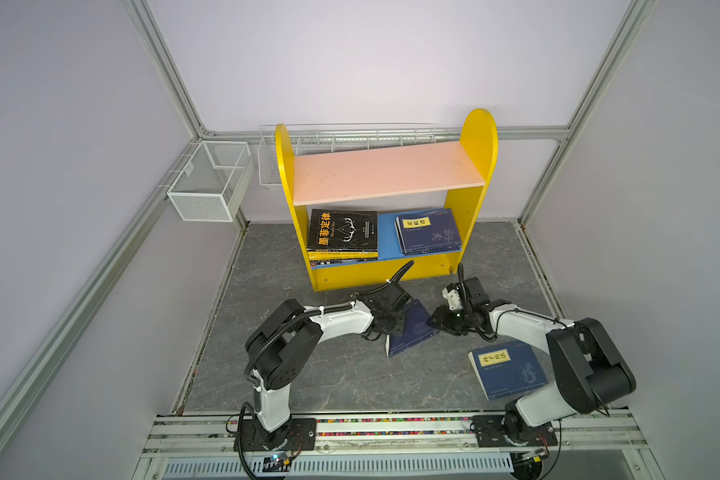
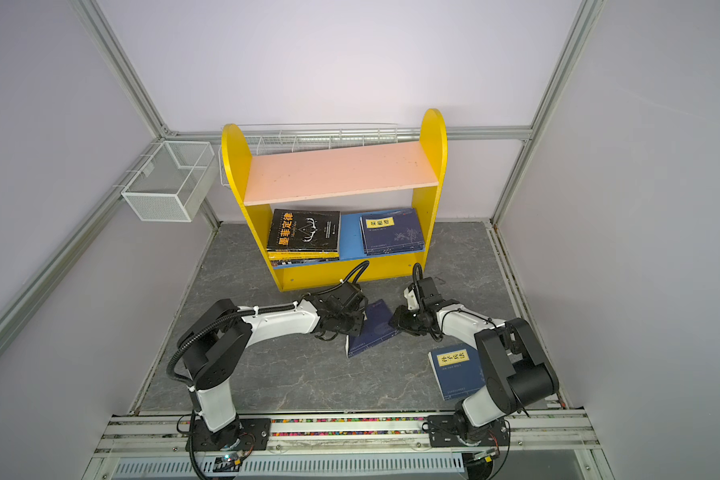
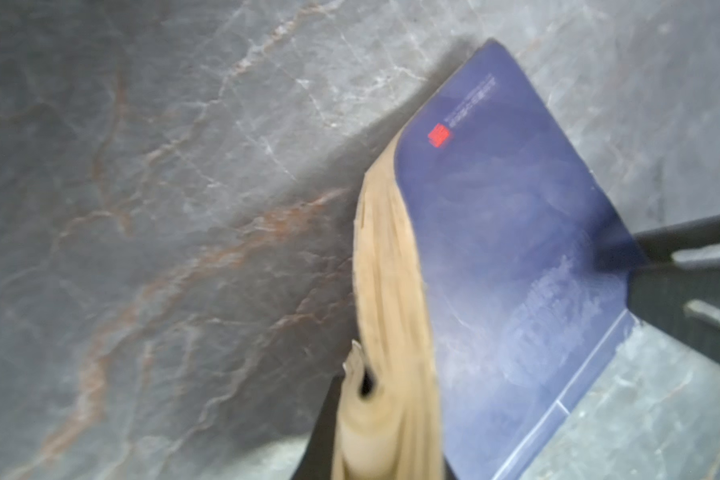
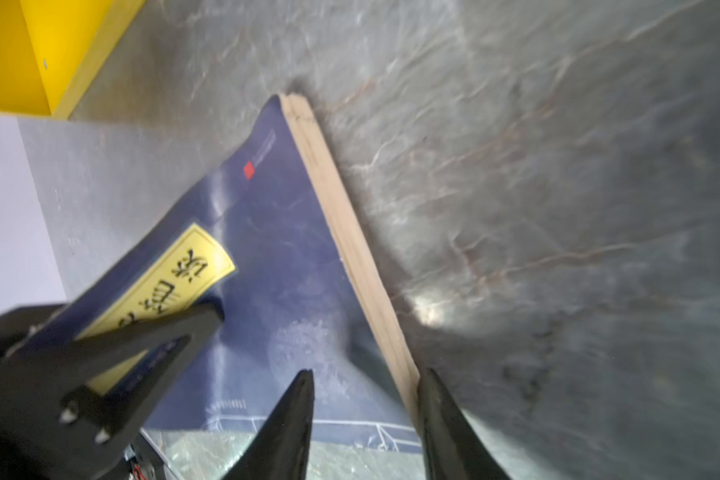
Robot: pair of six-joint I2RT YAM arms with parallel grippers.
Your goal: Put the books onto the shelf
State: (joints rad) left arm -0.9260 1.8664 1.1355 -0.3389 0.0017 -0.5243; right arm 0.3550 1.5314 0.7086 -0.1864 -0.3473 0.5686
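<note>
A navy book (image 1: 414, 332) (image 2: 375, 328) stands tilted on the grey table between both arms. My left gripper (image 1: 391, 326) (image 3: 383, 449) is shut on its tan page edge, near the yellow title label (image 4: 171, 286). Facing it, my right gripper (image 1: 439, 322) (image 4: 368, 399) is open, its fingers astride the book's (image 4: 275, 249) lower corner, one finger against the page edge. Another navy book (image 1: 508, 368) (image 2: 458, 370) lies flat under the right arm. The shelf (image 1: 479, 137) (image 2: 341, 170) holds a black-topped stack (image 1: 341, 232) and a navy stack (image 1: 429, 230) on its blue board.
A white mesh basket (image 1: 208, 178) hangs on the left wall frame. A long wire basket (image 1: 350, 137) runs behind the shelf. The shelf's yellow foot (image 4: 26, 50) is close beyond the held book. Aluminium rails border the table.
</note>
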